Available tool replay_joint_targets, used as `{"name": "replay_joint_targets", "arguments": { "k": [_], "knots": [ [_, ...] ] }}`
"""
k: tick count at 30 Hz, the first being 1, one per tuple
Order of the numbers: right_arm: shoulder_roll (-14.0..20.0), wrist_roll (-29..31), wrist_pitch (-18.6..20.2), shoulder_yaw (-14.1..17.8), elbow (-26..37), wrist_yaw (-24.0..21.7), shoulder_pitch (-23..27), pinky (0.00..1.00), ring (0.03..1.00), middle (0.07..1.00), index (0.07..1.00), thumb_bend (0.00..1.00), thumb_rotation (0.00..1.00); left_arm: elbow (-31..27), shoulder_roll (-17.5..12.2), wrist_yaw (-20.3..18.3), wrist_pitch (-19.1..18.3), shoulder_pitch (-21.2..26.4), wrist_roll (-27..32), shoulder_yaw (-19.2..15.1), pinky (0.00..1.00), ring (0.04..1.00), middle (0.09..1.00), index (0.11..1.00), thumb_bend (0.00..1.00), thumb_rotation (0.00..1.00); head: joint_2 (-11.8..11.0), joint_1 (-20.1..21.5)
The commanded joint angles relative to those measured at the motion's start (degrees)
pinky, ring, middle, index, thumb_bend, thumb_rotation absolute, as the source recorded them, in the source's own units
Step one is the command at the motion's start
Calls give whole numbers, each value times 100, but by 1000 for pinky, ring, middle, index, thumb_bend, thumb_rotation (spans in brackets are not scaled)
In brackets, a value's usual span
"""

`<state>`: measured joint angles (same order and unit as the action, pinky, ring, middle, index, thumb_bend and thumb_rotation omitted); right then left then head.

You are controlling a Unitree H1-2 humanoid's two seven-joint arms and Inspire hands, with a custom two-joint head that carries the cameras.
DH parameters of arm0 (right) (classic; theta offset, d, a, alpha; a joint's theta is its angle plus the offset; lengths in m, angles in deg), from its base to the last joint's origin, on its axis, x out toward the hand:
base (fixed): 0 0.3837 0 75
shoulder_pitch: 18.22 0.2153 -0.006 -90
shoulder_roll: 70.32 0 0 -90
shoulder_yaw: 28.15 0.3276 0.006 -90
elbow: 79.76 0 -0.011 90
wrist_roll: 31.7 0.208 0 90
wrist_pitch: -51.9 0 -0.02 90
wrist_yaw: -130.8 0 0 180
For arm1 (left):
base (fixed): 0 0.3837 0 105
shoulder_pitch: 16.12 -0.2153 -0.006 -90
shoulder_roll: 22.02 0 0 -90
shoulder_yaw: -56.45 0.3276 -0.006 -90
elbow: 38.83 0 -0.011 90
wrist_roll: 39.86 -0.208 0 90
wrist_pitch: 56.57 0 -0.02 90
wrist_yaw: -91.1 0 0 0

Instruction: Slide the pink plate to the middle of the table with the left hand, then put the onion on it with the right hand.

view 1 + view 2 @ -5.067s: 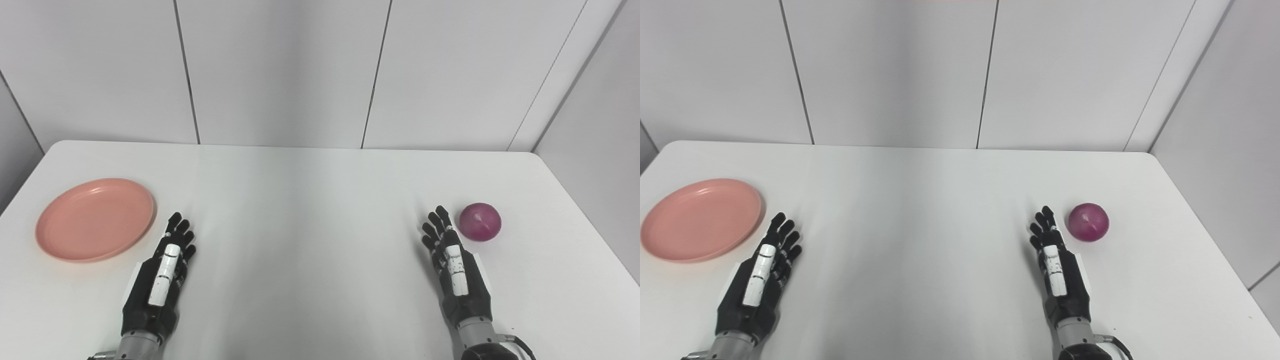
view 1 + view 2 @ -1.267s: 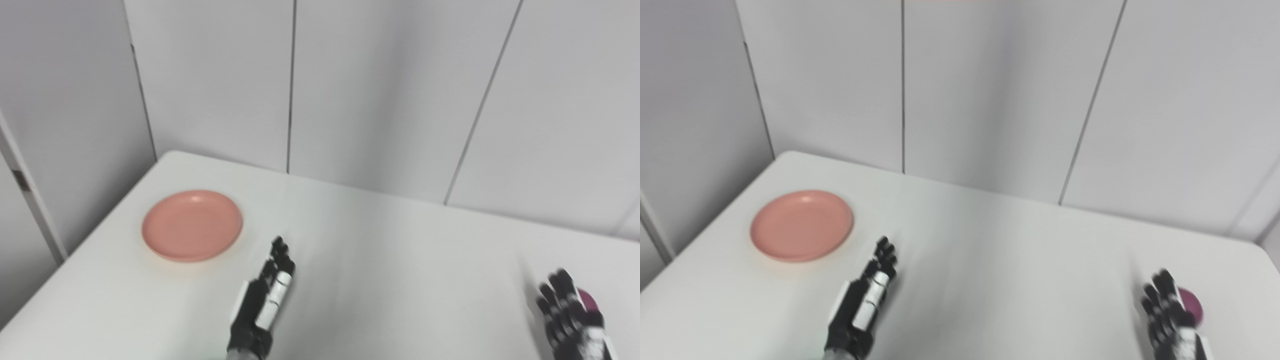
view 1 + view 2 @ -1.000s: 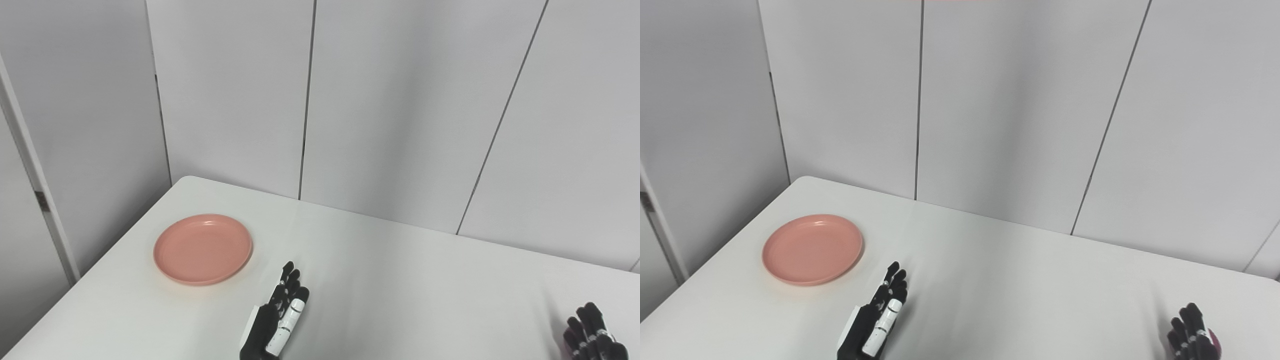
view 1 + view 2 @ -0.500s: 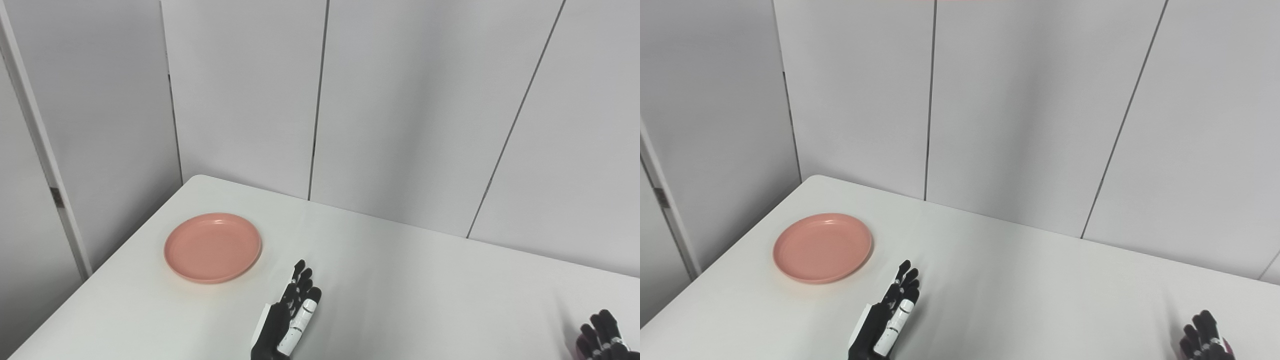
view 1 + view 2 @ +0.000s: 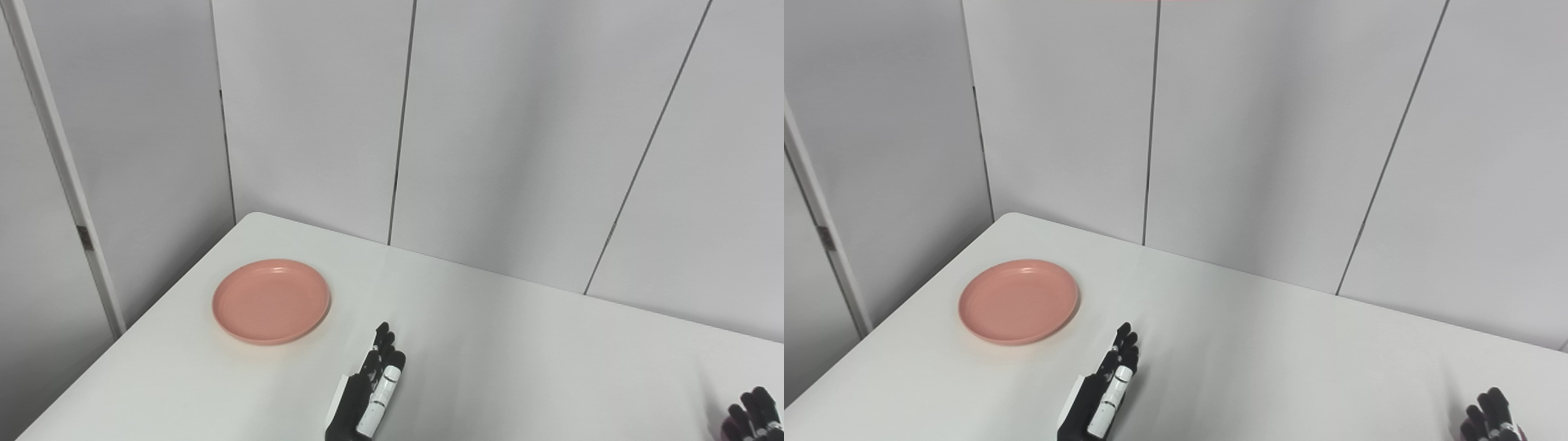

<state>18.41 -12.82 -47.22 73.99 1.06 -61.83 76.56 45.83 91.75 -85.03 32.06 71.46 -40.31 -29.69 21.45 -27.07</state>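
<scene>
The pink plate [image 5: 271,300] lies flat near the table's far left corner, with nothing on it. My left hand [image 5: 370,392] rests on the table to the right of the plate and nearer to me, less than half a hand's length clear of its rim. It is open, its fingers stretched out toward the wall. Only the fingertips of my right hand [image 5: 752,416] show, at the bottom right corner; they are spread and hold nothing. A dark purple sliver of the onion [image 5: 724,430] peeks out beside them; the rest is out of frame.
The white table [image 5: 527,355] ends at its left edge [image 5: 141,331] close to the plate. Grey wall panels [image 5: 490,135] stand right behind the far edge. A pale post [image 5: 67,184] stands at the left beyond the table.
The camera has turned left and tilted up, so the whole picture shifted right and down. The plate stays where it was on the table; both hands stay open and hardly move.
</scene>
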Motion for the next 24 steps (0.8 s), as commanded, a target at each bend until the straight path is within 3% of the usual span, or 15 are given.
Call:
{"name": "replay_joint_targets", "arguments": {
  "k": [1,6,11,16,24],
  "knots": [
    [-111,11,49,-14,-463,-29,-497,1000,1000,1000,1000,809,978,-356,-65,-15,-153,310,-97,-9,1000,1000,983,992,653,875,5,11],
    [-102,-41,28,-30,-458,-17,-504,1000,1000,1000,1000,818,981,-689,-393,-187,-766,727,23,-134,1000,991,967,985,746,901,9,9],
    [-105,-9,18,-26,-473,-43,-509,1000,1000,1000,1000,814,975,-780,-714,-310,-1051,1171,238,-380,998,948,934,925,714,889,3,11],
    [-127,5,6,-21,-462,-32,-515,1000,1000,1000,1000,814,970,-1089,-1049,-422,-1831,1541,441,-602,994,920,887,881,771,865,12,7],
    [-153,-8,50,-29,-429,6,-517,1000,1000,1000,1000,812,972,-1370,-1343,-463,-2504,1924,718,-889,1000,917,915,916,783,841,9,18]
  ]
}}
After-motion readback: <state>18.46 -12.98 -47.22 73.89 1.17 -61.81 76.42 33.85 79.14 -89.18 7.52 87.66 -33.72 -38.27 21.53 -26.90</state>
